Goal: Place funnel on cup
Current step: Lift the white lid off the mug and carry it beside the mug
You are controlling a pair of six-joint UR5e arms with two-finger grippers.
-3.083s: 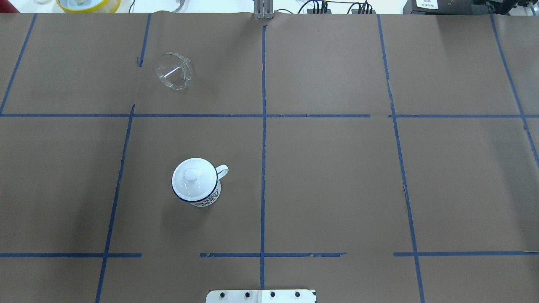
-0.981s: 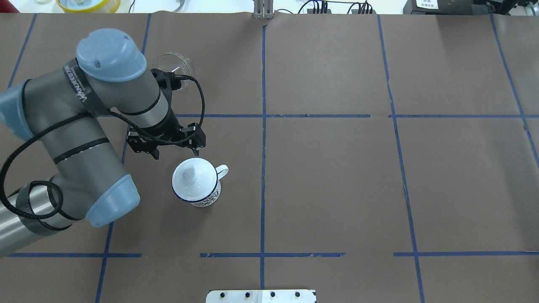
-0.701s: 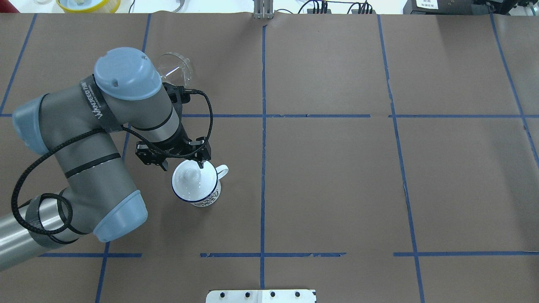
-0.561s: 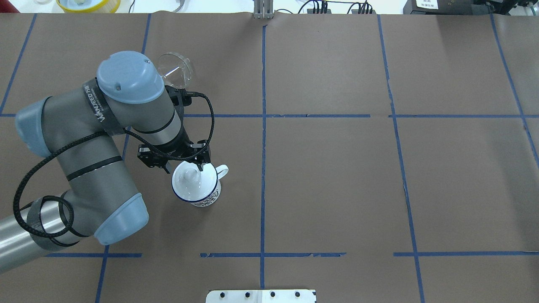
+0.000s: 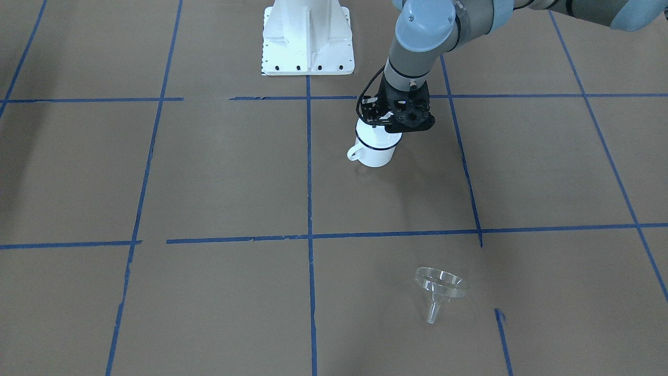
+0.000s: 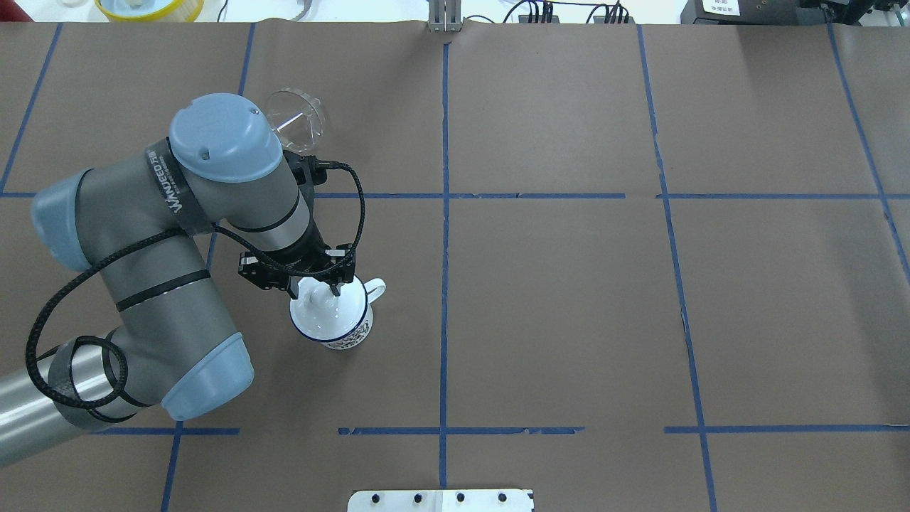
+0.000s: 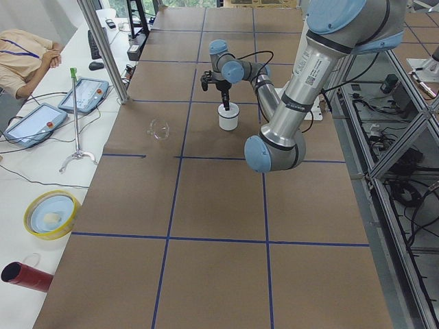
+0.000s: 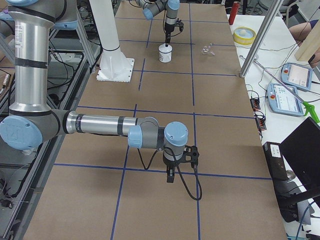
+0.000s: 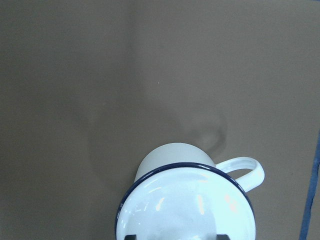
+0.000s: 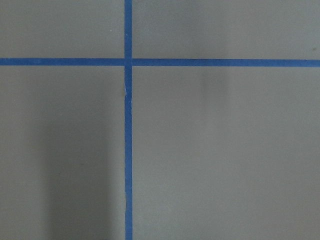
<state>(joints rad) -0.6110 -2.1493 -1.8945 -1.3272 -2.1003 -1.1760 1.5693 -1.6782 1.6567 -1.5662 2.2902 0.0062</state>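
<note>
Here's the left gripper right over the cup, fingers apart either side of the knob, nothing clamped. The lid is on and looks like it comes off first. The funnel lies untouched, well beyond the fingers. The right gripper is open.

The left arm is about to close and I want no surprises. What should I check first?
1. Left end effector open: ok.
2. It straddles the knob of the lid: ok, as far as the overhead view shows.
3. Cup upright: ok.
4. Cup mouth free for the funnel: not ok, lid on.
5. Funnel lying free, apart from cup: ok.
6. Right end effector open or shut: open.
</note>
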